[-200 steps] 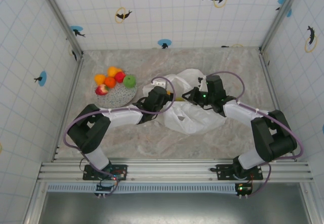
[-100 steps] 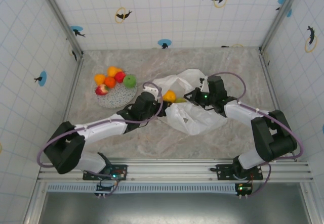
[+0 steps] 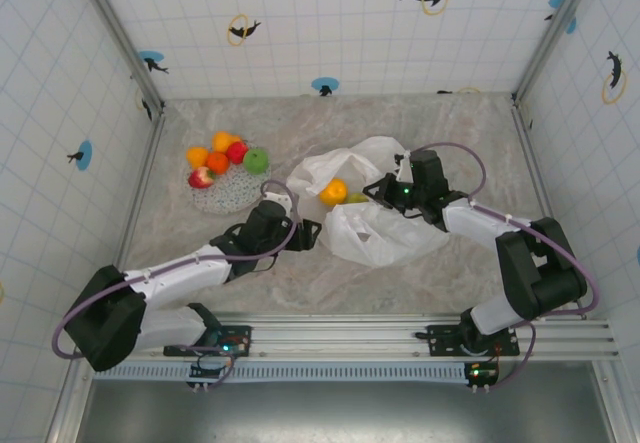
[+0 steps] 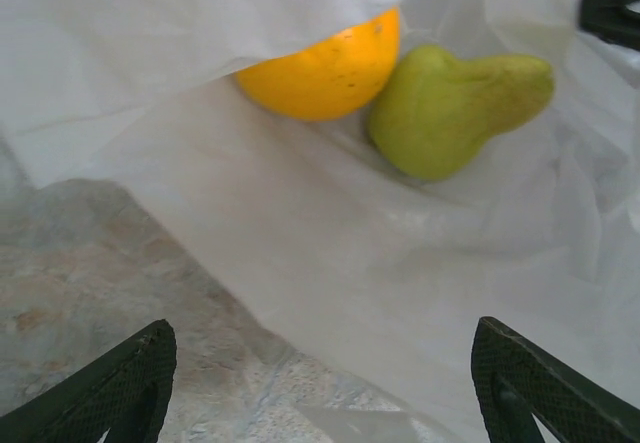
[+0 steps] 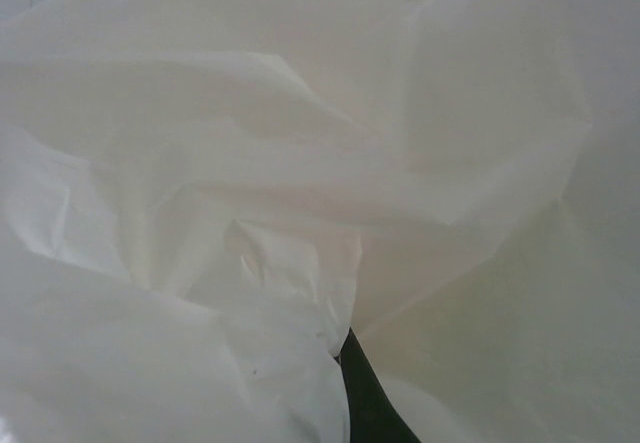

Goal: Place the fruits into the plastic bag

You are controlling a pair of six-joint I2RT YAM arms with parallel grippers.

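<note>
The plastic bag point(image 3: 385, 225) lies crumpled at mid-table with its mouth toward the left. Inside the mouth rest an orange point(image 3: 334, 191) and a yellow-green pear point(image 3: 357, 198), which the left wrist view shows as the orange point(image 4: 325, 68) touching the pear point(image 4: 455, 108) on the bag point(image 4: 330, 253). My left gripper point(image 3: 308, 235) hangs open just outside the mouth with nothing between its fingers point(image 4: 125, 383). My right gripper point(image 3: 385, 191) is shut on the bag's upper edge, holding it up; a dark finger point(image 5: 368, 398) shows among white folds point(image 5: 300, 163).
A speckled grey plate point(image 3: 235, 195) at the back left holds several fruits: oranges point(image 3: 217, 161), two red ones point(image 3: 237, 151) and a green apple point(image 3: 257, 159). Tiled walls enclose the marble table point(image 3: 300, 283). Open surface lies in front of the bag.
My left gripper has pulled back from the bag's mouth toward the near left, leaving the orange beside the pear inside. The right gripper has held still.
</note>
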